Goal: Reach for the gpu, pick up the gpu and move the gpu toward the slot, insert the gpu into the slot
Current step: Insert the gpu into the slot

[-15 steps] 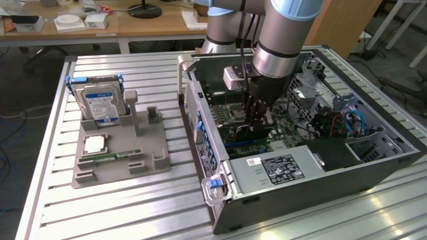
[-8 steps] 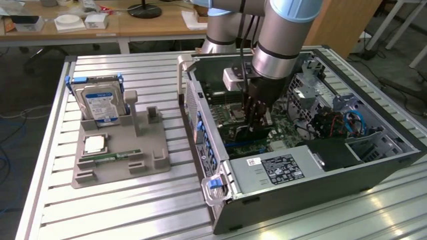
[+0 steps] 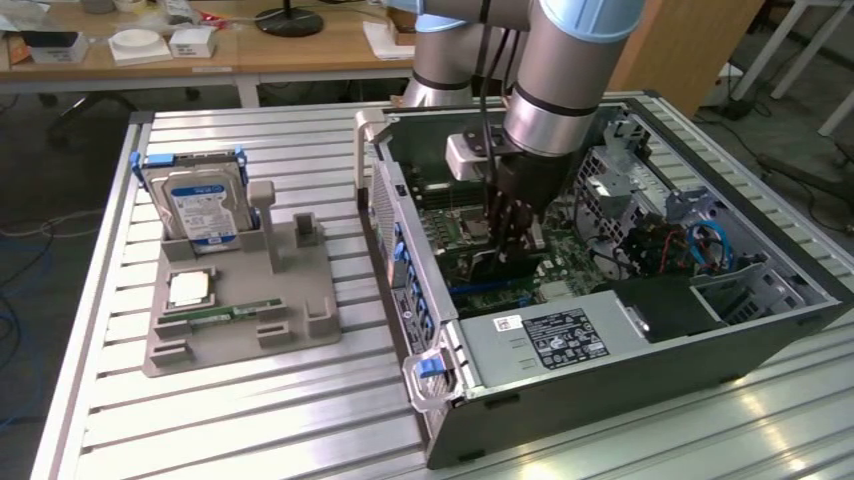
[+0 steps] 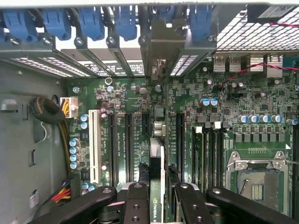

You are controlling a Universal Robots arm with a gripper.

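Note:
My gripper (image 3: 513, 250) is down inside the open computer case (image 3: 787, 300), over the green motherboard (image 4: 135, 100). It is shut on the gpu (image 4: 156, 163), which the wrist view shows edge-on between the two black fingers (image 4: 136, 200), with its silver end bracket (image 4: 161, 44) up against the case's rear wall. In the exterior view the dark gpu (image 3: 497, 268) stands upright under the wrist, low over the board. The slot lies beneath the card and is hidden by it. I cannot tell whether the card's edge is seated in it.
Black card slots (image 4: 128, 149) and a white one (image 4: 95, 144) flank the card; the silver processor socket (image 4: 257, 179) lies further off. A power supply (image 3: 561, 335) fills the case's near end. On the table, a grey holder (image 3: 240, 320) carries a hard drive (image 3: 200, 205) and a memory stick (image 3: 220, 313).

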